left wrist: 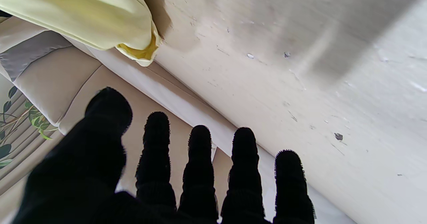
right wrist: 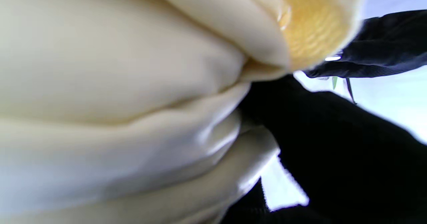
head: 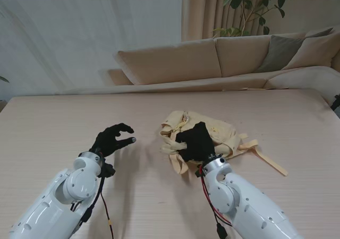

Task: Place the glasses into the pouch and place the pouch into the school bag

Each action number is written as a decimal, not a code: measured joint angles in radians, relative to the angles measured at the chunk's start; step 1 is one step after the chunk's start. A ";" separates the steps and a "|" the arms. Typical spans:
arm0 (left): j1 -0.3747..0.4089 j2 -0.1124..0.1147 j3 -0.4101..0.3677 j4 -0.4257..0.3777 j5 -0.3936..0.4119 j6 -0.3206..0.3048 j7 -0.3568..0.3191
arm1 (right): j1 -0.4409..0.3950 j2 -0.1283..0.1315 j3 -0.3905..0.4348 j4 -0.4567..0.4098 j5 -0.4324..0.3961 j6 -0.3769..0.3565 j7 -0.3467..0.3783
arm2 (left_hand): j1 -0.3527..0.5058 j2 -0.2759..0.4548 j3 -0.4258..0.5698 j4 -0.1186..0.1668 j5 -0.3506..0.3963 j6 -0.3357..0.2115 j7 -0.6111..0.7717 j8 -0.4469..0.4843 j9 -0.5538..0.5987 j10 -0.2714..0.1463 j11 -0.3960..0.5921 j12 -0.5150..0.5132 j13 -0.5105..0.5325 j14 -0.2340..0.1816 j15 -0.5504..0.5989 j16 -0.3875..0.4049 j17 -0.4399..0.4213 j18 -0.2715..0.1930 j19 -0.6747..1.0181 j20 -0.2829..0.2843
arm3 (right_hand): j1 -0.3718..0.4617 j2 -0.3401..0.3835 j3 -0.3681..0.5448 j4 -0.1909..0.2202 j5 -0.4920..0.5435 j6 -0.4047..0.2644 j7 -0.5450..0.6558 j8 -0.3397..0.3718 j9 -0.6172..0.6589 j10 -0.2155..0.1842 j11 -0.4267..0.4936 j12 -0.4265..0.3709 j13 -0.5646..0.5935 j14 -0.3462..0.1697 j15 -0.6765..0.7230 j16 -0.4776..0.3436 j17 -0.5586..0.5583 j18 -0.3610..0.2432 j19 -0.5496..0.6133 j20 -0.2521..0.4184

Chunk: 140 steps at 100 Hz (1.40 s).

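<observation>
Step in hand: judged as the bag stage; right robot hand (head: 195, 142) works the pale yellow school bag (head: 220, 134). Glasses and pouch not visible anywhere; cannot tell whether they are already inside.
School bag: crumpled heap at about 3 o'clock from desk (head: 64, 122) centre, straps (head: 265, 156) trailing toward 4 o'clock.
Right robot hand: on the bag's near-left edge, black-gloved fingers buried in the folds. Wrist view is filled with cloth (right wrist: 116, 84) pressed close; fingers (right wrist: 333, 144) look curled into it. Appears closed on the fabric, though the exact pinch is hidden.
Left robot hand (head: 112, 138): at 9 o'clock of the bag, well apart from it, above bare desk. Fingers (left wrist: 200, 157) spread and lightly curled, thumb opposed, nothing held.
Doing it well: keep the grip on one layer only, lift to show the mouth, avoid bunching. Bring the left robot hand over to steady the opposite rim.
Risk: limp cloth may collapse shut; straps could snag.
Arm pose: both forearms reach in from 6 o'clock, wrists low.
</observation>
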<state>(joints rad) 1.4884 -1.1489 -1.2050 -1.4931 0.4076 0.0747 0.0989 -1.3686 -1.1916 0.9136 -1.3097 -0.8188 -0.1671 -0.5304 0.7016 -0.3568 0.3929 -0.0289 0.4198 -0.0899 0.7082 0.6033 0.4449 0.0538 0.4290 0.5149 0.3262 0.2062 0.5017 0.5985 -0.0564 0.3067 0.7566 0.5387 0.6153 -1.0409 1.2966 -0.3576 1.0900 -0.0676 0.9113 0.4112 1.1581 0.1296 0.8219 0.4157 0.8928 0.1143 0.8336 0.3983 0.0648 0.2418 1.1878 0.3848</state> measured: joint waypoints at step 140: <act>-0.226 0.012 0.138 0.211 -0.011 -0.198 -0.068 | -0.074 0.129 -0.011 -0.073 -0.262 0.276 0.291 | 0.046 -0.014 0.094 -0.005 -0.033 -0.214 -0.070 -0.160 -0.016 -0.013 0.010 0.000 0.000 -0.004 0.021 0.000 0.020 -0.002 0.036 -0.001 | -0.580 0.122 -0.081 0.109 -0.764 0.115 -0.163 -0.107 -0.880 -0.054 -0.009 -0.027 -0.586 -0.121 -0.255 -0.018 -0.159 -0.080 -0.430 0.063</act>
<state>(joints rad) 1.2627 -1.1373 -1.0668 -1.2826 0.3968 -0.1230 0.0310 -1.4429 -1.0625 0.9031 -1.3830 -1.0804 0.1093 -0.2394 0.7478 -0.3707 0.4871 -0.0336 0.3870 -0.3037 0.6381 0.4433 0.4288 0.0411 0.4388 0.5149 0.3265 0.2018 0.5225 0.5985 -0.0368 0.3051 0.7928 0.5380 0.0351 -0.9185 1.2153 -0.2486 0.3261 0.0469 0.7482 0.3039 0.2782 0.0756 0.8125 0.3890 0.3065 -0.0072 0.5783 0.3800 -0.0938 0.1615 0.7575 0.4477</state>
